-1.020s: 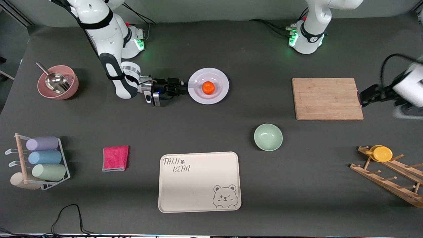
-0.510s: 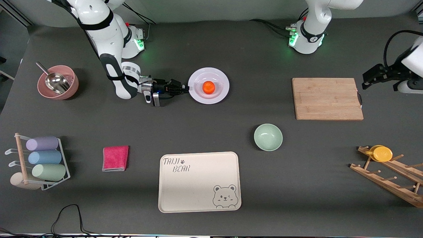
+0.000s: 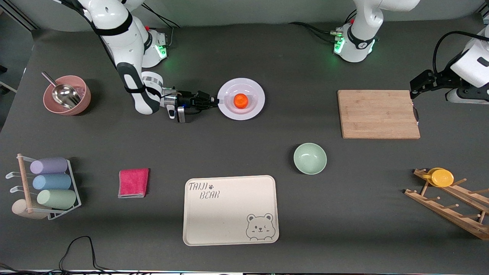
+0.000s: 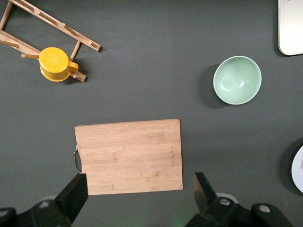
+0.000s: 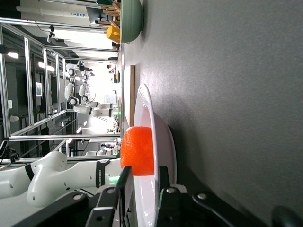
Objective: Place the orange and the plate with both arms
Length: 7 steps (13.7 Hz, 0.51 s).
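Reaching low and level, the right gripper (image 3: 214,101) is closing around the plate's (image 3: 256,110) rim (orange (image 3: 241,101) aboard); the left gripper (image 4: 137,189) hangs spread wide above the cutting board (image 4: 129,156).

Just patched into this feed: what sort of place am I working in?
Most likely a robotics lab staged as a kitchen tabletop. Two robot arms stand at a dark mat with household props: a cutting board, a cup rack and a bear tray. Metal framing and another robot show in the right wrist view.
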Available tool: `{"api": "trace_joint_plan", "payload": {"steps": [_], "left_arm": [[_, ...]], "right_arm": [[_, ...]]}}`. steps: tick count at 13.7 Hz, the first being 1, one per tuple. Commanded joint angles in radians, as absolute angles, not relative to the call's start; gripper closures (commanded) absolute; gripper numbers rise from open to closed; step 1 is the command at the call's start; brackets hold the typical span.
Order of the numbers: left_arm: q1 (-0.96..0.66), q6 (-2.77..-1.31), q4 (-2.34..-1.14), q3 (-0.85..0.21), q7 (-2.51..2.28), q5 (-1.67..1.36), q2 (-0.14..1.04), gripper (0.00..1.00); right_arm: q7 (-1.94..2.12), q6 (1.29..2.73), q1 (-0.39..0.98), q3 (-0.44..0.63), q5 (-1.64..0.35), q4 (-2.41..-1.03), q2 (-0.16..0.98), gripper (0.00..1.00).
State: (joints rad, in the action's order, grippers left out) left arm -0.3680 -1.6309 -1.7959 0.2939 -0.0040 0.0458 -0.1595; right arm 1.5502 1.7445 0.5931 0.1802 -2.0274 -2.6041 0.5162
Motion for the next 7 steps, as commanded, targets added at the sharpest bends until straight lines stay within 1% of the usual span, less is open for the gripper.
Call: {"api": "trace_joint_plan", "payload": {"steps": [1, 7], "left_arm": [[-0.374, -1.631, -1.818, 0.296, -0.026, 0.063, -0.187, 0.0], [-0.371, -1.617, -1.818, 0.302, -0.038, 0.064, -0.189, 0.0]], "right_arm": [[1.605, 1.749, 0.635, 0.184, -2.071, -2.597, 0.558, 0.71], [1.606, 1.75, 0.652, 0.183, -2.071, -2.596, 0.568, 0.71]]}}
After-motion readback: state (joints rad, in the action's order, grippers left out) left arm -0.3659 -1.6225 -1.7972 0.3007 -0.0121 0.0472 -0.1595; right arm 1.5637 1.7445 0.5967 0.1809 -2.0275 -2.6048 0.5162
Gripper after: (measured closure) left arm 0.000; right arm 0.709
